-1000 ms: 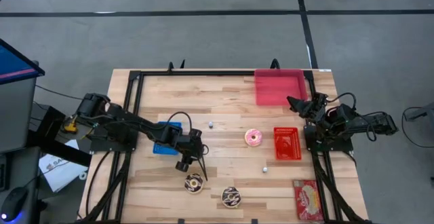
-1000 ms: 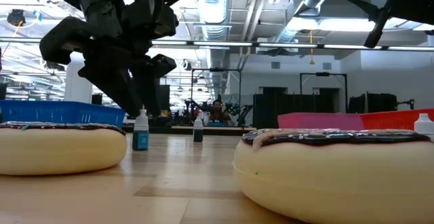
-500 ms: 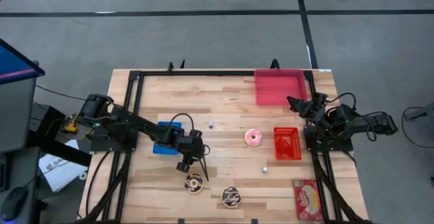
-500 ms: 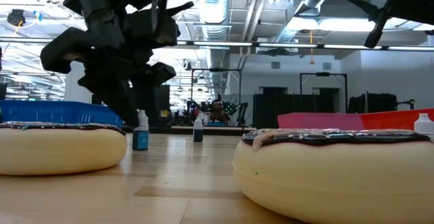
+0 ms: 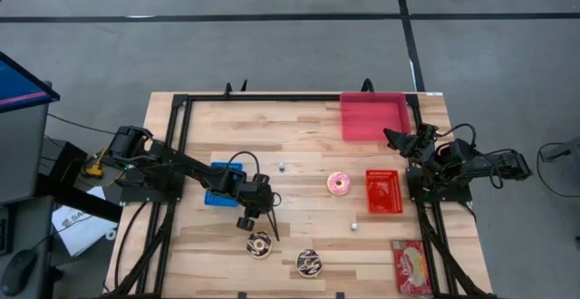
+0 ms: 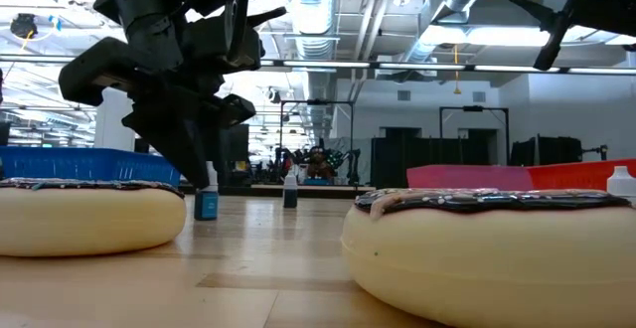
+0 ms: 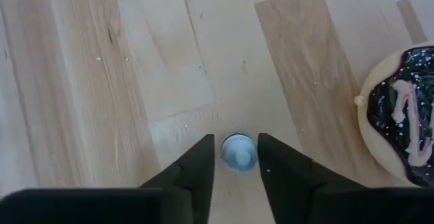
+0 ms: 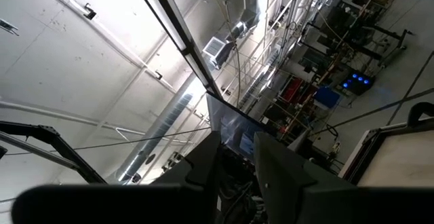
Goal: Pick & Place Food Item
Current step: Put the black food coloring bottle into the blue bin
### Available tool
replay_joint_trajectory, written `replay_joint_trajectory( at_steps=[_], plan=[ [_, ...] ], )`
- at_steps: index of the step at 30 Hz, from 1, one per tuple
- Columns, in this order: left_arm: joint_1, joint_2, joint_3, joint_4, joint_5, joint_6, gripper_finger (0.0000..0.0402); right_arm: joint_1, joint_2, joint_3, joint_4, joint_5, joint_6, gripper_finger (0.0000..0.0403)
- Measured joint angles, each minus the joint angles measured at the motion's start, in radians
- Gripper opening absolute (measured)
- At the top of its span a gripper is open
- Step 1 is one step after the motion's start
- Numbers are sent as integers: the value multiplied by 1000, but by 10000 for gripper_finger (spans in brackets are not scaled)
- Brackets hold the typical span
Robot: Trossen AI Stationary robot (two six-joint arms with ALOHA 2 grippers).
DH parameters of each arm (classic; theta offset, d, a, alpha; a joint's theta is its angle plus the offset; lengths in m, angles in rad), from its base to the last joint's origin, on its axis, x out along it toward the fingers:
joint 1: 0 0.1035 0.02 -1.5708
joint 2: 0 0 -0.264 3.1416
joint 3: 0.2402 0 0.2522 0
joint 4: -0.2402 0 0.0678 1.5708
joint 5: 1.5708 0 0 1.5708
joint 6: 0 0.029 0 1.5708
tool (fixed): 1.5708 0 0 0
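Only the left wrist view shows the left claw (image 7: 237, 157) closing around a small blue-capped bottle (image 7: 238, 152) beside a chocolate doughnut (image 7: 402, 115) on the desk (image 5: 308, 136); overhead, the right claw (image 5: 391, 137) waits near the red bin (image 5: 372, 116), state unclear.

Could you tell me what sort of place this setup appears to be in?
Probably a robotics lab in a large industrial hall. Exposed ducts run under a high ceiling, more equipment racks stand across the room, and the wooden table holds toy donuts and bins for practice.
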Motion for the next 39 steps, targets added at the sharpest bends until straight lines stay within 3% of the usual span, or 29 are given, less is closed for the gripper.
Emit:
replay_joint_trajectory(
  at_steps=[7,11,17,23,28,30,39],
  plan=[
    [0,0,1,2,0,-36,46,-1,0,0,0,2,0,82],
    [0,-19,0,-8,-13,-77,46,-1,0,0,0,3,0,82],
    [10,-152,2,-53,-137,-212,47,-1,0,0,0,10,0,82],
    [26,-354,2,-330,-309,-408,48,-2,0,0,1,14,-5,82],
    [23,-490,-7,-609,-330,-580,47,-3,0,0,0,14,-8,82],
    [18,-523,-35,-648,-330,-651,48,-3,0,0,0,14,-14,82],
    [19,-543,-245,-436,-287,-767,50,-3,0,0,0,29,-23,82]
  ],
)
